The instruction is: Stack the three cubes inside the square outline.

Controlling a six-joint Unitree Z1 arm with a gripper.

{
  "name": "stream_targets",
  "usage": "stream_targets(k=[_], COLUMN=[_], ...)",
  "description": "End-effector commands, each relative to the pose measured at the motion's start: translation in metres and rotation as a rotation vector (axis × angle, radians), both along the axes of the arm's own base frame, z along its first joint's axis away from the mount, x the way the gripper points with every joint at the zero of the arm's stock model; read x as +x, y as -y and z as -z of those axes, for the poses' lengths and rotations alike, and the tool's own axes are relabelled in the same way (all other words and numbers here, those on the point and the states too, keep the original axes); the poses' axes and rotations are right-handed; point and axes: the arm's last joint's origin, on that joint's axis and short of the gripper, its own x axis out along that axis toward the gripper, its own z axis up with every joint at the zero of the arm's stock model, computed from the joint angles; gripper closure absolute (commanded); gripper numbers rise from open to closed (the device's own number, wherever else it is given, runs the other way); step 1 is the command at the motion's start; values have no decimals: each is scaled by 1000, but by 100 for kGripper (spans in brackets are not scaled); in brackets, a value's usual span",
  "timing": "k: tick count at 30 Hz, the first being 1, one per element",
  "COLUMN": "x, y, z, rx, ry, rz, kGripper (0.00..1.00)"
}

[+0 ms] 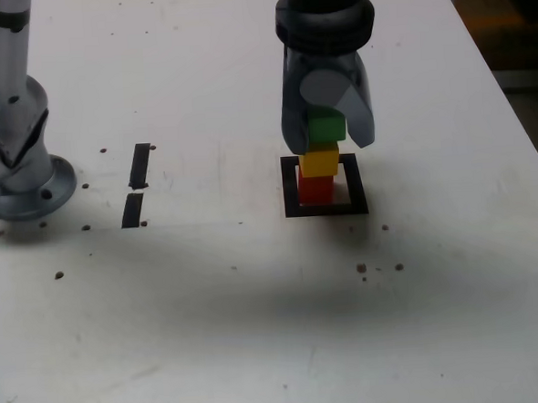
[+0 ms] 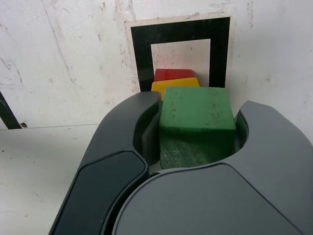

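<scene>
Inside the square outline [image 1: 329, 209] of black tape stands a stack: the red cube [image 1: 316, 189] on the table, the yellow cube [image 1: 320, 162] on it, the green cube [image 1: 327, 128] on top. My gripper [image 1: 329, 143] comes down from above, shut on the green cube, one dark jaw on each side. In the wrist view the green cube [image 2: 195, 122] fills the gap between the jaws of the gripper [image 2: 198, 105]. Slivers of the yellow cube [image 2: 176, 82] and red cube [image 2: 173, 74] show past it, with the square outline [image 2: 142, 54] behind.
The arm's silver base [image 1: 11, 172] stands at the exterior view's left. Two short black tape strips [image 1: 139, 164] [image 1: 132, 210] lie between it and the stack. The white table's edge [image 1: 520, 122] runs down the exterior view's right. Small dark specks dot the surface.
</scene>
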Motion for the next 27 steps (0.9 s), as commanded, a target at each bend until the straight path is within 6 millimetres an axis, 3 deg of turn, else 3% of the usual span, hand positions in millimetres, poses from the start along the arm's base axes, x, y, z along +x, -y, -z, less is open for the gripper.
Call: stream_targets(k=[1, 10, 16, 22, 27], x=[-2, -9, -25, -62, -101], y=[-1, -1, -2, -1, -5], z=[-1, -7, -21, -47, -49], rx=[-2, -10, -3, 27, 43], ry=[1, 12, 43, 87, 56], rz=[-2, -1, 4, 18, 15], kGripper=[42, 19, 4, 0, 0])
